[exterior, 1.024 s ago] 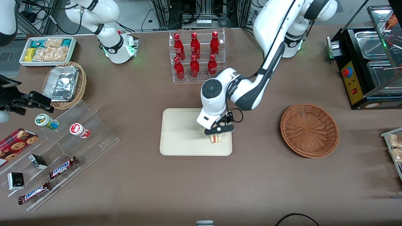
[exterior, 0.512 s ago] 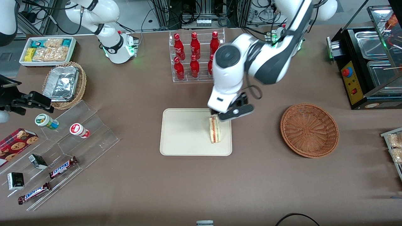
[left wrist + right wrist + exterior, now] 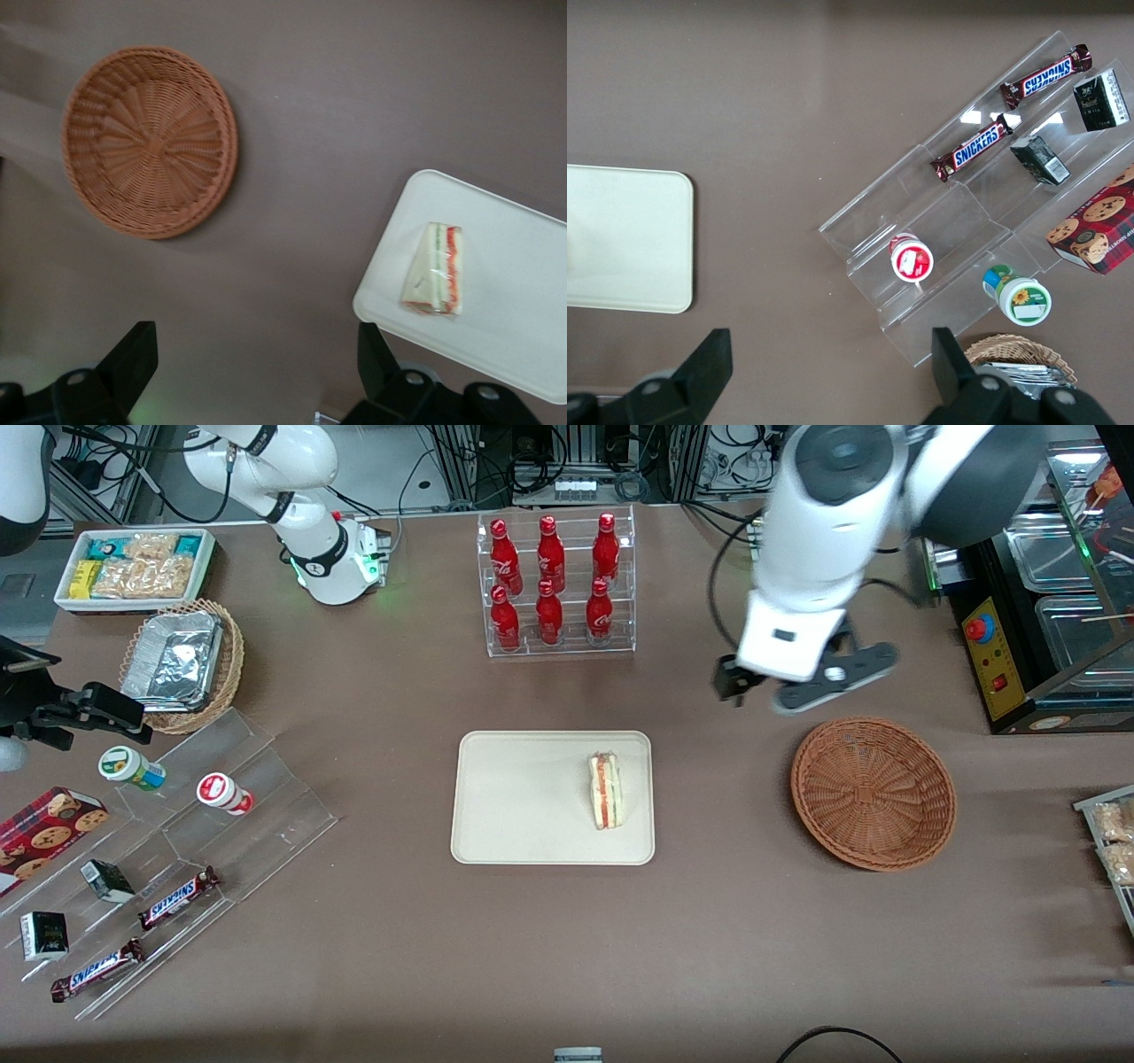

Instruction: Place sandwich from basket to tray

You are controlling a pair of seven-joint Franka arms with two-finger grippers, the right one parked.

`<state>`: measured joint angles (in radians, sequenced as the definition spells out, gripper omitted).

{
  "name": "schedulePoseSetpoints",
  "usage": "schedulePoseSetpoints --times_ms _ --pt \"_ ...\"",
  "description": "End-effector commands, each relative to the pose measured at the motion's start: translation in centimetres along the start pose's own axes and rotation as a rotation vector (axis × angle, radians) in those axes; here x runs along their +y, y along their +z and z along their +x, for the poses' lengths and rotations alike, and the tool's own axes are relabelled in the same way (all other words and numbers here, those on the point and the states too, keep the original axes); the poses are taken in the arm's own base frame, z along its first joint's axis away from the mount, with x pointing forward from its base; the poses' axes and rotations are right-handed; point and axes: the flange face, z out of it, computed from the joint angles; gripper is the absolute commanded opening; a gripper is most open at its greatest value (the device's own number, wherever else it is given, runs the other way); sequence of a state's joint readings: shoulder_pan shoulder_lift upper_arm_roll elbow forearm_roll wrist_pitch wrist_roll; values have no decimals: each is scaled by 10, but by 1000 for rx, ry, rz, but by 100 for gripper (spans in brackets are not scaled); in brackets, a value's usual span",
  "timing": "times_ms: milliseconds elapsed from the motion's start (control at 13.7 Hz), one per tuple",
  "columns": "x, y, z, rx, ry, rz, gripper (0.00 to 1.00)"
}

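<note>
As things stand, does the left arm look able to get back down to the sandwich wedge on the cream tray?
Probably yes. The triangular white-bread sandwich lies alone on the cream rectangular tray, uncovered, and the left gripper hangs open above the table near the reddish-brown wicker basket.

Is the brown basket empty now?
Yes, the basket is empty. The sandwich lies on the tray; the open gripper hangs above the table.

**Left arm raised, fingers spread**

The left arm is reaching out from its base with the wrist pointing downward, holding the gripper (image 3: 802, 688) high above the table. Its two fingers (image 3: 133, 359) are standing wide apart with nothing between them, as the wrist view is showing both dark fingertips well separated.
</note>
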<state>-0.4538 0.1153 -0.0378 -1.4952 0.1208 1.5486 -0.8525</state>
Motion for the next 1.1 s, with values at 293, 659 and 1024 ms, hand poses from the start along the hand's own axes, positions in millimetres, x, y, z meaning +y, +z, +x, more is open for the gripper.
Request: schedulePoseSetpoints --times_ms 293,659,1024 --pt "-134 -27 37 -82 65 -26 100" --pt "-214 -34 50 -105 90 -82 100" --pt "-245 -45 49 -111 161 -108 100"
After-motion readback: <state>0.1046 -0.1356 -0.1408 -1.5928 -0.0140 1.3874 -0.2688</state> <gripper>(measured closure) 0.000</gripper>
